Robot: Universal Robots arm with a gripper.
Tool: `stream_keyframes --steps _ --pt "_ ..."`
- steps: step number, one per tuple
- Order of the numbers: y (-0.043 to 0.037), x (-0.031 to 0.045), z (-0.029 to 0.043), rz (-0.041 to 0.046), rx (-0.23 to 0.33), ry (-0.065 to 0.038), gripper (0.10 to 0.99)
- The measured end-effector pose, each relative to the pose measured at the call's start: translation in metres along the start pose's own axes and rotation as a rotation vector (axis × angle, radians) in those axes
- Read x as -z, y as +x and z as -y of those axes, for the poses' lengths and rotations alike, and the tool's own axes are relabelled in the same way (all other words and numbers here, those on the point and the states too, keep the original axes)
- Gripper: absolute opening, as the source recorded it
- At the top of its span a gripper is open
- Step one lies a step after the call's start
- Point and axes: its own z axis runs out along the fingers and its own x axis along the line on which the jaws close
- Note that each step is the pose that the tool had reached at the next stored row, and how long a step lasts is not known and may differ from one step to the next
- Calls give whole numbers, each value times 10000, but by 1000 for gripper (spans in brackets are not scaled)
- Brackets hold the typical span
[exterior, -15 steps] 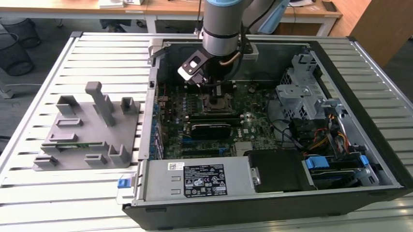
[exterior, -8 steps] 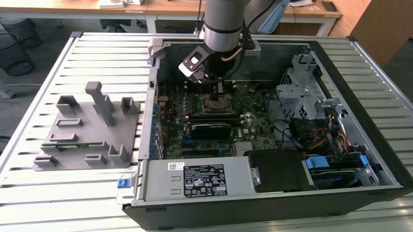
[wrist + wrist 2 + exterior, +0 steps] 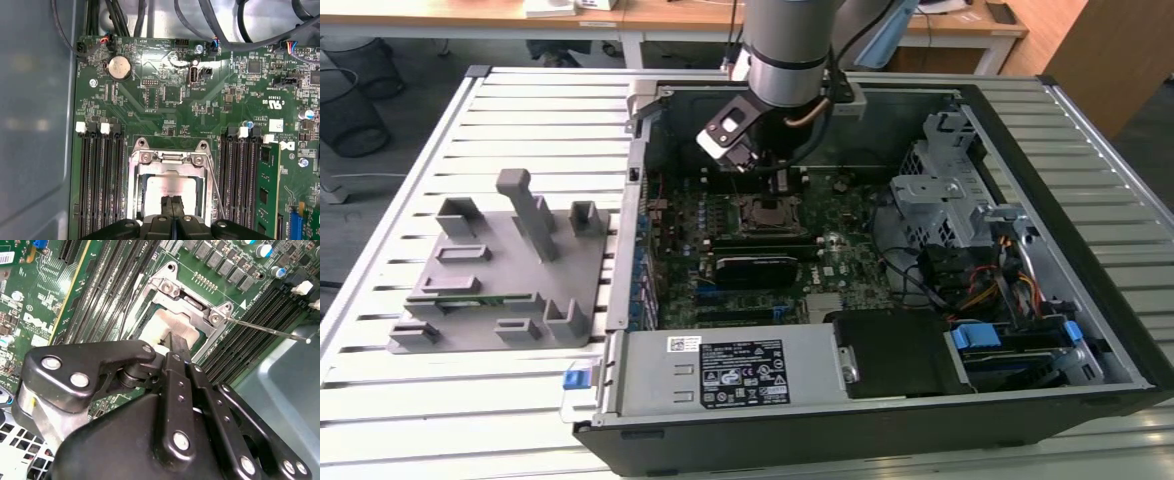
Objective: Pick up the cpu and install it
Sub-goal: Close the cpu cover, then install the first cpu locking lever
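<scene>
The cpu (image 3: 165,192) lies flat in the motherboard socket (image 3: 167,159), its silvery-white top framed by the open metal bracket. It is also visible in the second wrist view as a pale square (image 3: 157,327) just past the fingertips. My gripper (image 3: 172,206) is directly over the cpu with its two black fingers pressed together, tips at or just above the chip's top (image 3: 177,342). In the exterior view the gripper (image 3: 761,170) reaches down into the open computer case above the socket (image 3: 767,210). Nothing is held between the fingers.
The thin socket lever (image 3: 265,330) sticks out to one side. Memory slots (image 3: 100,180) flank the socket, with one stick (image 3: 267,190) fitted. A grey fixture block (image 3: 507,270) stands on the slatted table at the exterior view's left. The power supply (image 3: 734,370) and drive cage (image 3: 947,190) crowd the case.
</scene>
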Motion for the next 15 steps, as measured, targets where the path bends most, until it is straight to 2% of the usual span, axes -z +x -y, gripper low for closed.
stream_keyframes --steps 9,15 --pt "0 3 -17 2 0 1 106" --pt "0 50 -17 0 0 0 106"
